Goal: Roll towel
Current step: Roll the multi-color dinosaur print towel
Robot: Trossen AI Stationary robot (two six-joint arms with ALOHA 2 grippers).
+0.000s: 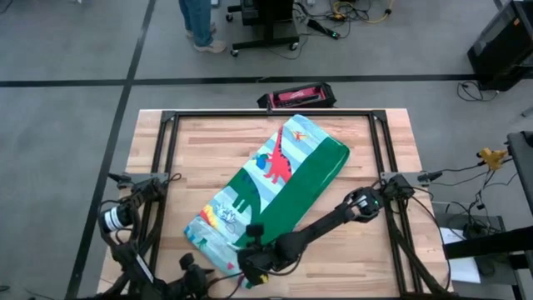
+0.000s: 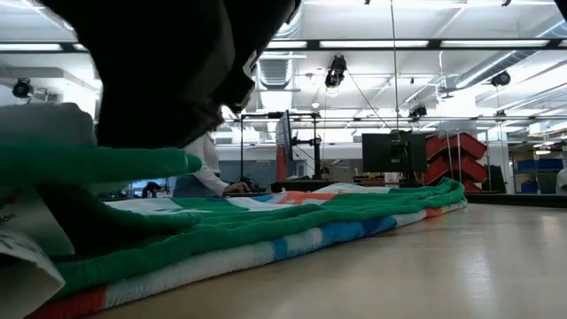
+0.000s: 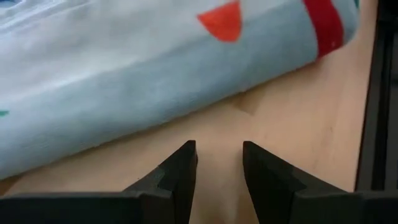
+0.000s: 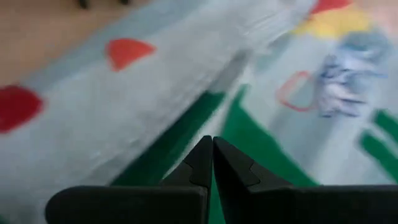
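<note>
The towel point(image 1: 279, 179), folded into a long strip with a green border and dinosaur print, lies slantwise on the wooden table from near left to far right. My right gripper point(image 4: 212, 142) is shut at its near end point(image 1: 252, 243), over the green border. In the low view a green fold point(image 2: 97, 164) stands raised off the layers below, under the dark gripper. My left gripper point(image 3: 219, 149) is open just above bare wood at the near left point(image 1: 190, 265). It stands a little short of the towel's pale blue rolled side point(image 3: 155, 93) and touches nothing. My right gripper comes slanting down from the table's right side with its fingers shut at the green border point(image 4: 186, 134) of the towel's near end. The fingers themselves hide the place of contact. The green fold point(image 2: 133, 164) stays lifted off the layers below, while the towel's other layers lie flat.
A black frame point(image 1: 171, 167) runs round the tabletop, and its rail shows beside my left gripper point(image 3: 379, 93). A red and black object point(image 1: 297, 96) lies beyond the far edge. Bare wood point(image 1: 350, 242) lies right of the towel. A person's legs point(image 1: 198, 25) show on the floor behind.
</note>
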